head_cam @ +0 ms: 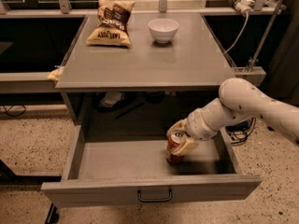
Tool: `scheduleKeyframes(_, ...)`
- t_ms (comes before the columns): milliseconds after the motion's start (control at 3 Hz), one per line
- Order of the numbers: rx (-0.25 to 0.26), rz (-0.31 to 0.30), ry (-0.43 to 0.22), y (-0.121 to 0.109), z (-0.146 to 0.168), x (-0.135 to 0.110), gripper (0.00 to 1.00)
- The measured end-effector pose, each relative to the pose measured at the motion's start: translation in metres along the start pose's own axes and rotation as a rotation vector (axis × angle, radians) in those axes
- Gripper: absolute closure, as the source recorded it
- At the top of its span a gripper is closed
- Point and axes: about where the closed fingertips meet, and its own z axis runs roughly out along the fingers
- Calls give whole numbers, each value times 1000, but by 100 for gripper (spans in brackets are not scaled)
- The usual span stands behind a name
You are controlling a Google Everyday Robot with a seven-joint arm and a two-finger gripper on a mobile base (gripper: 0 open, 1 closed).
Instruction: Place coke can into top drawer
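The top drawer (pixel 112 160) is pulled out wide, with its grey front panel and a dark handle (pixel 154 196) at the bottom of the view. The coke can (pixel 174 149), red with a silver top, stands upright on the drawer floor at the right of middle. My gripper (pixel 180 138) reaches in from the right on a white arm, with its tan fingers (pixel 187 146) on either side of the can's upper part.
On the grey cabinet top (pixel 145 59) lie a chip bag (pixel 112 23) at the back left and a white bowl (pixel 163 30) at the back middle. A white cable (pixel 238 27) hangs at the right. The floor is speckled.
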Motion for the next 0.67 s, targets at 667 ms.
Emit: scheduleKeyframes(667,0,0,0,0,0,0,0)
